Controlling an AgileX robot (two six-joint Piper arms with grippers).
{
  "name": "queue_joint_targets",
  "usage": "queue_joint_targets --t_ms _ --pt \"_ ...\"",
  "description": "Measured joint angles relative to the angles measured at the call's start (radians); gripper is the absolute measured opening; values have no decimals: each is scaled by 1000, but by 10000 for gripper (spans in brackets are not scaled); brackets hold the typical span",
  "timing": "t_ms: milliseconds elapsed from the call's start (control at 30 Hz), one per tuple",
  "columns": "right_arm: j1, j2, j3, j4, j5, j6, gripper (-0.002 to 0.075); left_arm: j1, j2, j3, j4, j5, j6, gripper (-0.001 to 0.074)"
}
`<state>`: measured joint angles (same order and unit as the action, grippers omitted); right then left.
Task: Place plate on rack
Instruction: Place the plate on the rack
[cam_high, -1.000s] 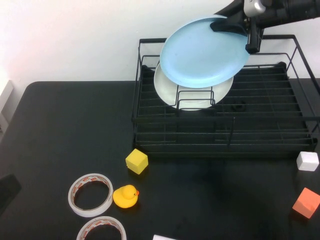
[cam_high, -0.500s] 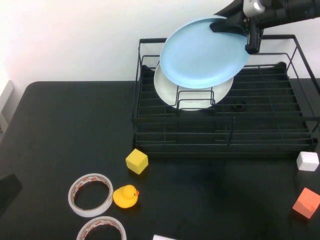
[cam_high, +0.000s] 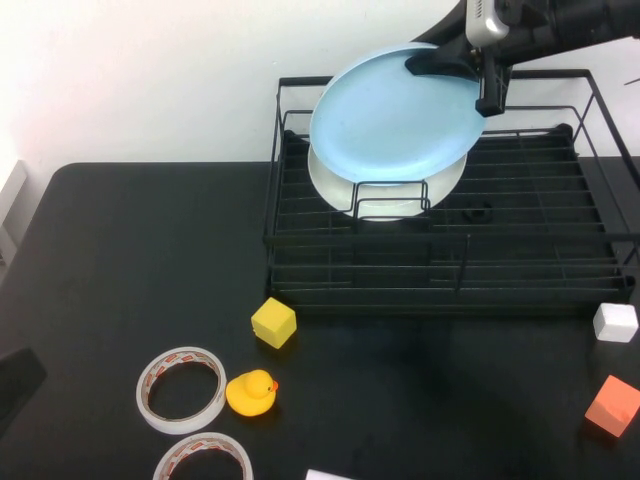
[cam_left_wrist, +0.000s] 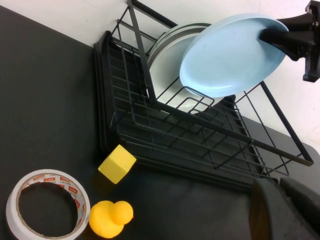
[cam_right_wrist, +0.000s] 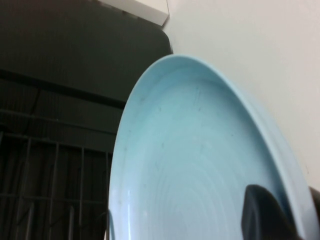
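Note:
My right gripper (cam_high: 462, 66) is shut on the upper right rim of the light-blue plate (cam_high: 395, 115). It holds the plate tilted in the air over the back left part of the black wire rack (cam_high: 440, 272). The plate hangs just in front of a pale whitish plate (cam_high: 385, 198) that stands in the rack's dividers. The left wrist view shows the blue plate (cam_left_wrist: 230, 55), the right gripper (cam_left_wrist: 295, 37) and the rack (cam_left_wrist: 150, 100). In the right wrist view the plate (cam_right_wrist: 200, 165) fills about half the frame, pinched by my right gripper (cam_right_wrist: 292, 200). My left gripper (cam_left_wrist: 282, 210) is parked high over the table's front left, shut and empty.
A yellow cube (cam_high: 273, 322), a yellow rubber duck (cam_high: 251, 391) and two tape rolls (cam_high: 181, 388) (cam_high: 203, 458) lie in front of the rack on the left. A white cube (cam_high: 615, 321) and an orange cube (cam_high: 611, 405) sit at the right edge.
My right gripper has carried the blue plate a little to the left, so it covers more of the pale plate. The left arm has not moved.

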<state>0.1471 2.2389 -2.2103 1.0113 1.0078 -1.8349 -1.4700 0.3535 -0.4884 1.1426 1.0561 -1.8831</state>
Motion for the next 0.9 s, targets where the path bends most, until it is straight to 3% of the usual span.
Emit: queue_joint_targets --t_ms 467,533,733,900 --pt "0 1 0 -10 -15 46 111 0 0 0 0 -20 -2 -1" --pt "0 4 0 -10 -17 66 132 0 0 0 -2 -20 -2 -1" --pt "0 33 0 -10 -17 110 299 0 0 0 -10 -23 -2 -1" --pt "0 39 0 -5 -26 113 335 0 0 0 -16 -27 -4 -1"
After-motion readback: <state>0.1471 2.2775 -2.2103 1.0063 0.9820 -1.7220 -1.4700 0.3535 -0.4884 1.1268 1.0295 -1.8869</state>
